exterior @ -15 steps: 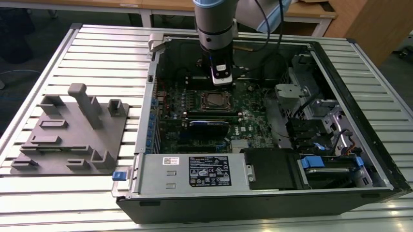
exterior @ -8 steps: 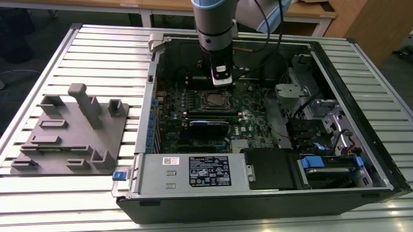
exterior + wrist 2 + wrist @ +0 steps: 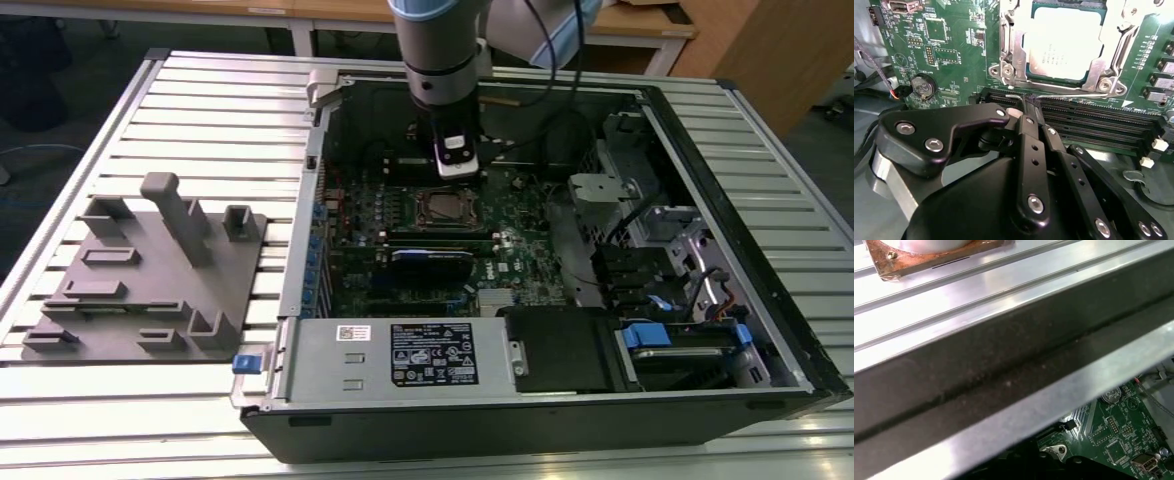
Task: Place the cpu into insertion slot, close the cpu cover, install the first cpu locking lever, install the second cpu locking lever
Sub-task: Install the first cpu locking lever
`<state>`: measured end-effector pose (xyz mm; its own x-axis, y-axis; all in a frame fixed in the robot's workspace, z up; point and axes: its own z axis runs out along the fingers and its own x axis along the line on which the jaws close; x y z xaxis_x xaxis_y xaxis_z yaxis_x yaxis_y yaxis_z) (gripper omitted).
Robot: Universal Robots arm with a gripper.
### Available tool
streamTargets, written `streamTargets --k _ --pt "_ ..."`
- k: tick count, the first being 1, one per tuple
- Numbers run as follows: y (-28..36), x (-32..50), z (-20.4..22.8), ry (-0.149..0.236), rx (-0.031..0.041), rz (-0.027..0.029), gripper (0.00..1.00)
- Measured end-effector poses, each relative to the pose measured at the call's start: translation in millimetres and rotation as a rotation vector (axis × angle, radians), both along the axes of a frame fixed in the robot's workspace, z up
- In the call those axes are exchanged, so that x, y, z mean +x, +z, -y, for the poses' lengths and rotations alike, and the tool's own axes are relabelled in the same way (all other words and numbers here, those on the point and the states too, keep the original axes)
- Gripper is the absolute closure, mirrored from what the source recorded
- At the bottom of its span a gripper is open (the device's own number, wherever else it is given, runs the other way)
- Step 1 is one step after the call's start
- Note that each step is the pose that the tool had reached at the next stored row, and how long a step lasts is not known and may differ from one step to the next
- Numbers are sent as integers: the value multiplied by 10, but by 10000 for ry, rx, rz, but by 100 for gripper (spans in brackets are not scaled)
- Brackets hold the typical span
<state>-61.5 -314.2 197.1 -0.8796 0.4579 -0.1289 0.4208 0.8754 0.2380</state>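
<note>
The cpu [image 3: 1061,47], a flat square chip with a dull silver top, lies in the insertion slot [image 3: 1104,82]. The silvery cpu cover [image 3: 1013,50] is folded down over its edges. A thin wire locking lever [image 3: 1074,94] runs along the socket's near side. My gripper [image 3: 1028,104] is shut, and its black fingertips rest against the lever's bent end. I cannot tell whether the wire is pinched between them. In the exterior view the gripper [image 3: 457,170] hangs just behind the insertion slot [image 3: 441,207] inside the open computer case.
Long black memory slots [image 3: 1094,120] lie just beside the lever, and a coin battery [image 3: 922,86] sits on the green board. The case's metal rim [image 3: 1004,365] is close to the wrist. A grey fixture tray [image 3: 147,270] stands at the exterior view's left, and a power supply [image 3: 400,355] is at the case front.
</note>
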Motion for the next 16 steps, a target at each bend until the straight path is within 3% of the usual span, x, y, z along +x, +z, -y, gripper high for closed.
streamTargets --k 8,16 --pt "-6 -109 0 0 3 247 90" --pt "-12 -114 0 0 2 271 90"
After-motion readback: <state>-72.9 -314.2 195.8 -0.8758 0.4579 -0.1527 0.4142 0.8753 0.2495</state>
